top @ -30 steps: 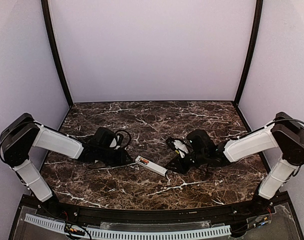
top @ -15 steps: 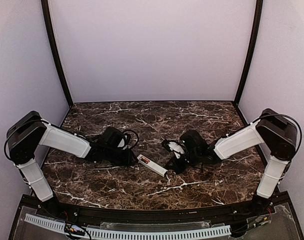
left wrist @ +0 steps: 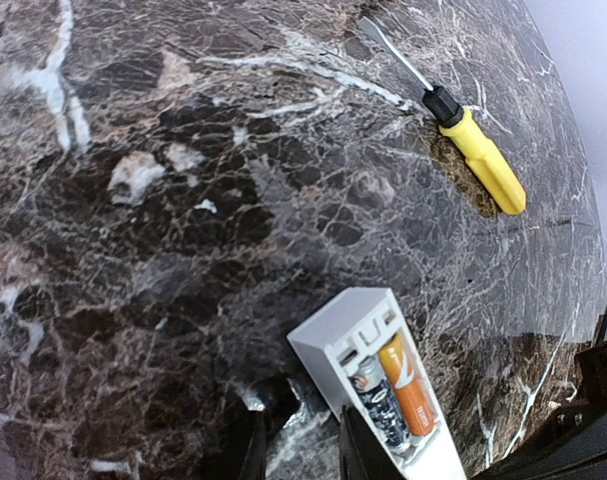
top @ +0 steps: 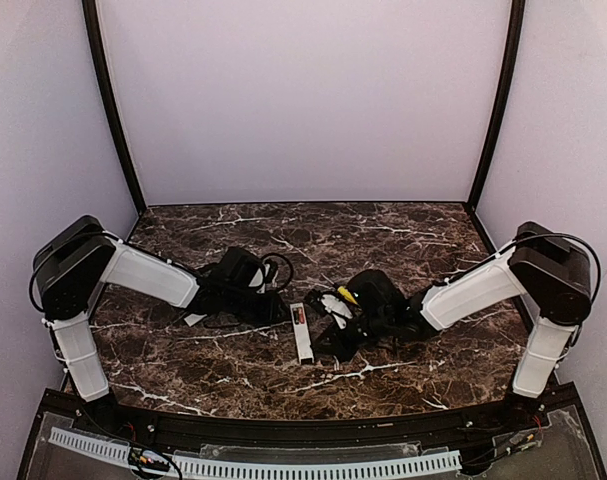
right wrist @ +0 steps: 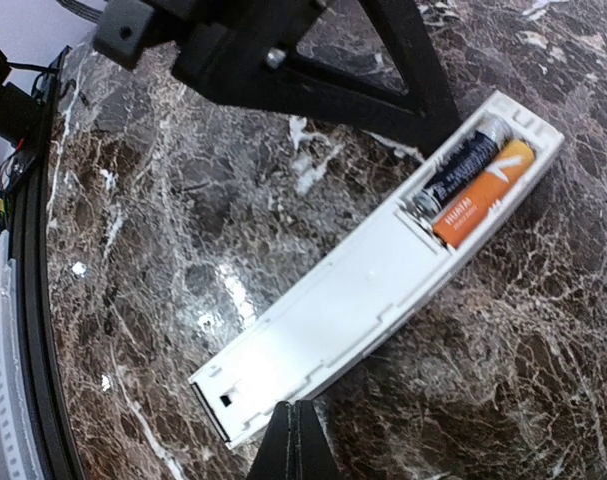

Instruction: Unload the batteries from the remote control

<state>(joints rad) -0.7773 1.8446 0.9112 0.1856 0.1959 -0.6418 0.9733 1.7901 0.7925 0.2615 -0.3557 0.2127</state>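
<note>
The remote control [top: 302, 333] lay flat on the tabletop [top: 233, 240] between the two arms, back side up and cover off. The left end effector [left wrist: 301, 450] sat low at the compartment end, its fingers [left wrist: 251, 452] apart with bare marble between them, and one finger just beside the remote's edge. The right end effector [right wrist: 293, 440] had its fingers together, with the tips at the remote's long side near the closed end. Whether they touched it could not be told.

Count: one remote control, two batteries [right wrist: 481, 195], one screwdriver [left wrist: 478, 160]. Both batteries sat side by side in the open compartment, one orange, the other dark with a silver end. The screwdriver lay on the tabletop, well apart from the remote.

The remote was a long, slim rectangular bar of smooth white plastic. The batteries were small cylinders. The screwdriver had a yellow handle, a black collar and a thin metal shaft. The tabletop was glossy dark brown marble with white veins.
</note>
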